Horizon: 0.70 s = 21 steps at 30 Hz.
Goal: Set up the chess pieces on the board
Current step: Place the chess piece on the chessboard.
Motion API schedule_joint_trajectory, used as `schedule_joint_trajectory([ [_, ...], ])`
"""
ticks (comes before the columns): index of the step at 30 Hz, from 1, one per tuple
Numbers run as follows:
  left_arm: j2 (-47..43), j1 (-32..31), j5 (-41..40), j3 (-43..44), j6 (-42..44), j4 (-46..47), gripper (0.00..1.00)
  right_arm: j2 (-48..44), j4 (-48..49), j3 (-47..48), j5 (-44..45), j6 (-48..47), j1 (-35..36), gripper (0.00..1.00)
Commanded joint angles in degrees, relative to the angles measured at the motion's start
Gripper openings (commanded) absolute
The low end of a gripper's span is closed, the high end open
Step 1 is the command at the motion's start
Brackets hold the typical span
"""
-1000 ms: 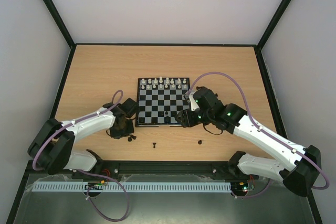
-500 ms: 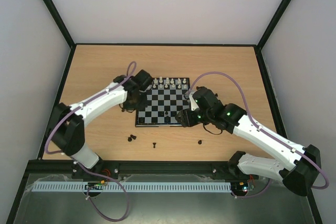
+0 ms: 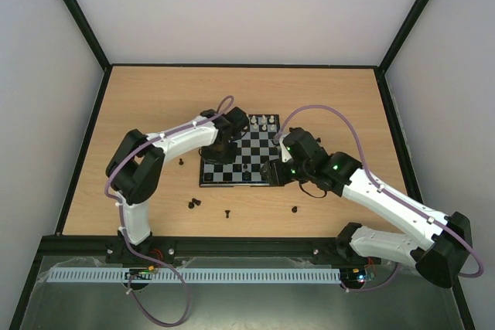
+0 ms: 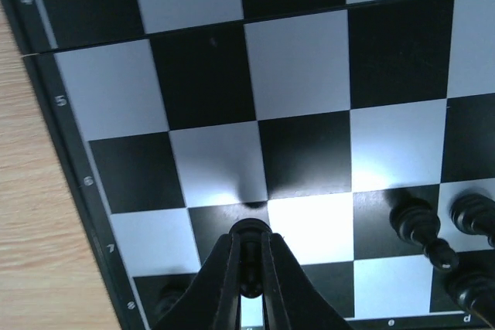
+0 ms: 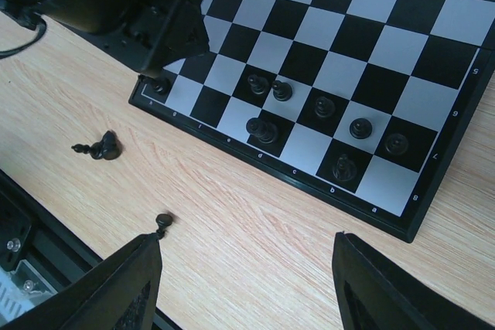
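Left claw [image 4: 249, 268] pinching tiny black round-headed pawn [image 4: 249, 231] over near-left part of black-and-grey checked board [image 4: 302, 59]. Lower straight, centre on square, clear neighbouring black pieces [image 4: 414, 222], then release. Right claw [image 5: 246, 245] wide, empty, at near-right corner.

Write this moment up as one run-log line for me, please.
left gripper: shut on black piece over board | right gripper: open, empty, above table beside board
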Motion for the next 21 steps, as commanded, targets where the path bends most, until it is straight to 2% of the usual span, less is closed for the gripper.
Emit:
schedule_joint_trajectory([
  [1, 1.49, -1.21, 1.28, 1.55, 0.83, 1.0, 0.04, 0.49, -1.38, 0.08, 0.66, -0.51, -0.34, 0.61],
  [18, 4.31, -3.11, 1.83, 1.92, -0.6, 2.01, 0.08, -0.15, -1.14, -0.41, -0.32, -0.69, -0.35, 0.61],
  [21, 4.1, -3.32, 1.92, 1.75, -0.83, 1.88, 0.12, -0.17, -1.07, -0.42, -0.46, -0.7, -0.36, 0.61],
])
